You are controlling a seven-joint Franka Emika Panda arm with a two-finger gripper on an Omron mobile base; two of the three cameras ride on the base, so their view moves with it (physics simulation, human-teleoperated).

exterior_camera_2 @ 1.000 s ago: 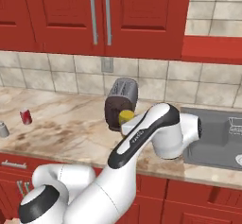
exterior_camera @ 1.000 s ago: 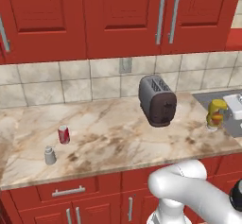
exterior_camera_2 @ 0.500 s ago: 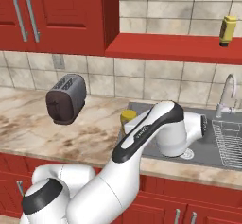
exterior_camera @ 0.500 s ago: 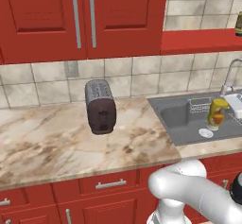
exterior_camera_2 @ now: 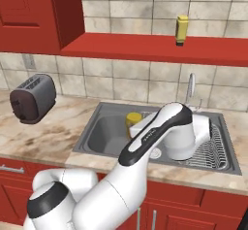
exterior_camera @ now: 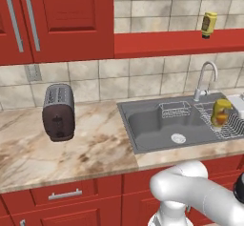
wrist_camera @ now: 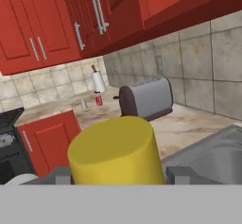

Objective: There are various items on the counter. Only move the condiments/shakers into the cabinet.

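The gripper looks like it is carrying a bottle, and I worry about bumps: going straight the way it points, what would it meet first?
Apart from the yellow bottle held between its fingertips, the dark toaster on the counter lies next in line. Depth is hard to judge, so this is a guess.

Arm out fwd, tool (wrist_camera: pixel 116 173) clamped on load

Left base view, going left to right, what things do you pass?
Toaster → sink → faucet → yellow bottle held over the drying rack.
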